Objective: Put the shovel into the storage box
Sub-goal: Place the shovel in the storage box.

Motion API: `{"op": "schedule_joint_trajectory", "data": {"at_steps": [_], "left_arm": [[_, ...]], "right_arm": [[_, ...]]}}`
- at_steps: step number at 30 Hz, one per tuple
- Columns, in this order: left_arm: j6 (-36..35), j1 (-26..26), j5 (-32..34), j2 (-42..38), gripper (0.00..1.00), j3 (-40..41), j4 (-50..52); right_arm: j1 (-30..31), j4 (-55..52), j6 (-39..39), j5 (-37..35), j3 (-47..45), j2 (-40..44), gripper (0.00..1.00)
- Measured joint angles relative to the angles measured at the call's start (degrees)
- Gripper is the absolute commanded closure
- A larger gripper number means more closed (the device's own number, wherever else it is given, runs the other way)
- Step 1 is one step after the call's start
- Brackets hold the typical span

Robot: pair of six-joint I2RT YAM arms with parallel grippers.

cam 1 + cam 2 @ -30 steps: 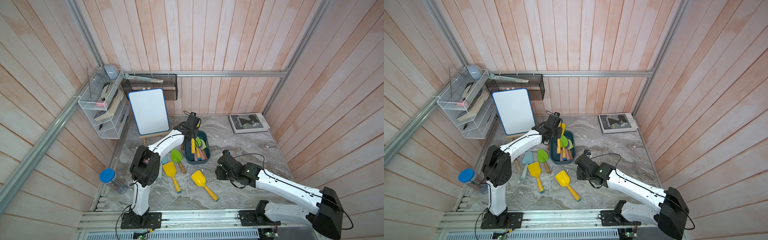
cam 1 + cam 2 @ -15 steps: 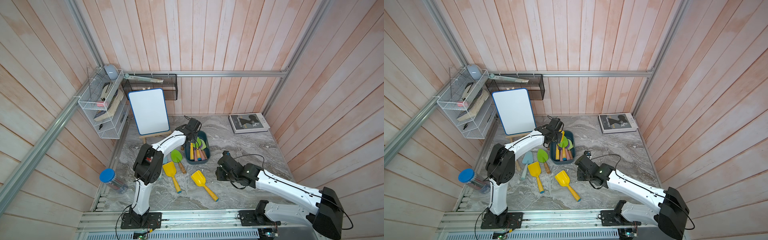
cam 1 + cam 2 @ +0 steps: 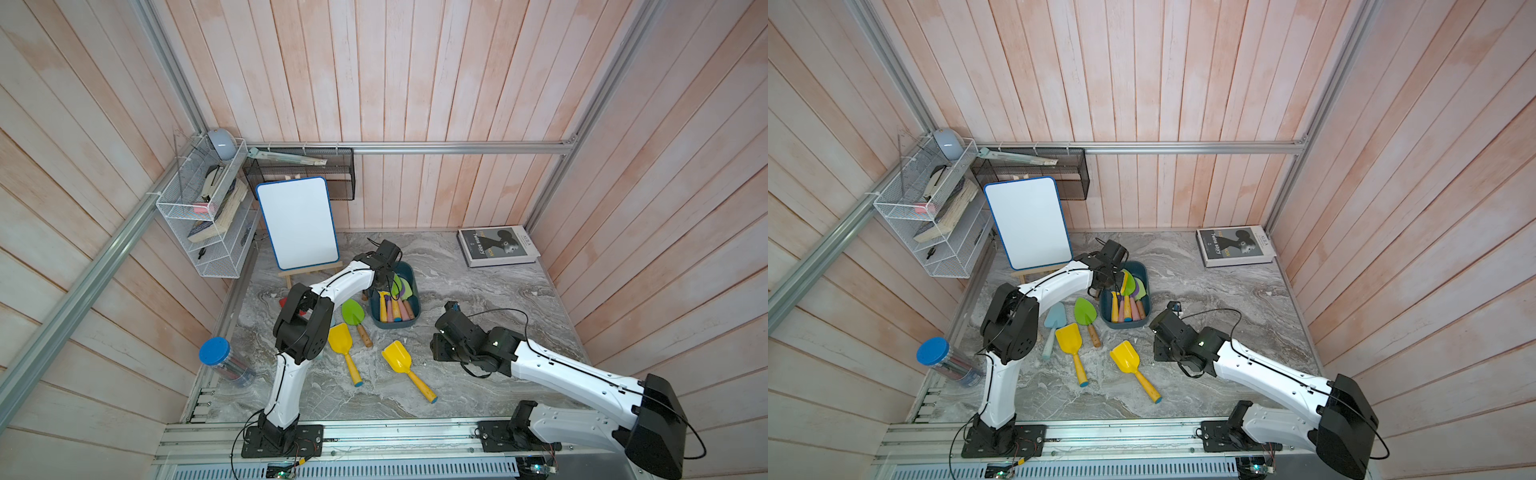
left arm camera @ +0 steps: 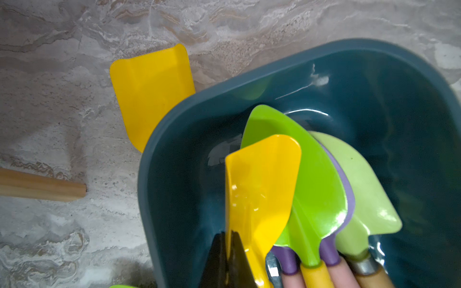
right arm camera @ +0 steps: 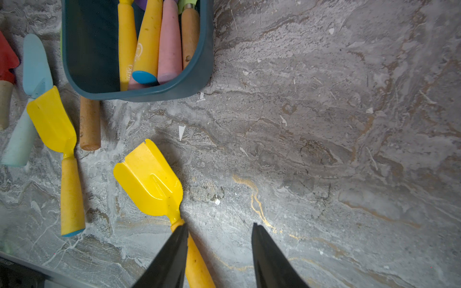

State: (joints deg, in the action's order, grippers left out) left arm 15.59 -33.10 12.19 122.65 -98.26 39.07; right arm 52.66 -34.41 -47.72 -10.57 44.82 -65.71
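The left end effector (image 4: 227, 235) is clamped tight on the thin side edge of a yellow shovel (image 4: 259, 189) — in the left wrist view a sliver of yellow shows between its two black fingers. That shovel's blade is down inside the storage box (image 4: 174, 139), lying against a bright green shovel (image 4: 316, 179). A purple blade (image 4: 350, 199) and a pale green shovel (image 4: 369, 189) are stacked behind. Just outside the rim, a second yellow blade (image 4: 149, 94) lies on the marble worktop (image 4: 62, 74), partly hidden by the box.

In both top views the box sits at the centre of the frame. The left arm (image 3: 345, 282) reaches over its upper-left corner, and coloured handles are lined up toward its lower end.

The right end effector (image 5: 219, 249) stands open, fingers apart above the marble. One finger overlaps the handle of a loose yellow shovel (image 5: 149, 184); I cannot tell whether they touch. In a top view that shovel (image 3: 399, 359) lies just below the box.

Left of it are another yellow one (image 3: 340, 338) and a green shovel (image 3: 353, 311) with a wooden handle. A pale blue shovel (image 3: 1054, 316) lies further left, and a red blade (image 5: 7, 59) shows in the right wrist view.

Further out — a whiteboard (image 3: 297, 222) stands upper left of the box. A book (image 3: 496, 245) lies at the upper right of the worktop, and a blue-lidded jar (image 3: 214, 351) at the left edge.
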Motion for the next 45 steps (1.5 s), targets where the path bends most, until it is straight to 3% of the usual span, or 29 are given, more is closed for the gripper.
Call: {"op": "schedule_joint_trajectory", "data": {"at_steps": [3, 8, 17, 31, 45], "left_arm": [[0.3, 0.1, -0.3, 0.2, 1.00, -0.2, 0.1], [0.5, 0.1, -0.6, 1.1, 0.86, -1.0, 0.5], [1.0, 0.2, -0.7, 2.8, 0.78, -1.3, 1.4], [1.4, -0.3, -1.7, 2.9, 0.48, -3.2, 2.6], [1.9, -0.8, -1.2, 2.9, 0.37, -7.2, 5.2]], "right_arm": [[0.0, 0.1, 0.0, 0.0, 0.0, 0.0, 0.52], [0.0, 0.2, 0.0, 0.0, 0.0, -0.1, 0.52], [0.0, 0.2, 0.0, 0.2, -0.1, -0.1, 0.52], [0.0, 0.2, 0.2, 0.2, -0.1, -0.1, 0.52], [0.0, 0.2, 2.0, 0.6, -0.1, -0.1, 0.50]]}}
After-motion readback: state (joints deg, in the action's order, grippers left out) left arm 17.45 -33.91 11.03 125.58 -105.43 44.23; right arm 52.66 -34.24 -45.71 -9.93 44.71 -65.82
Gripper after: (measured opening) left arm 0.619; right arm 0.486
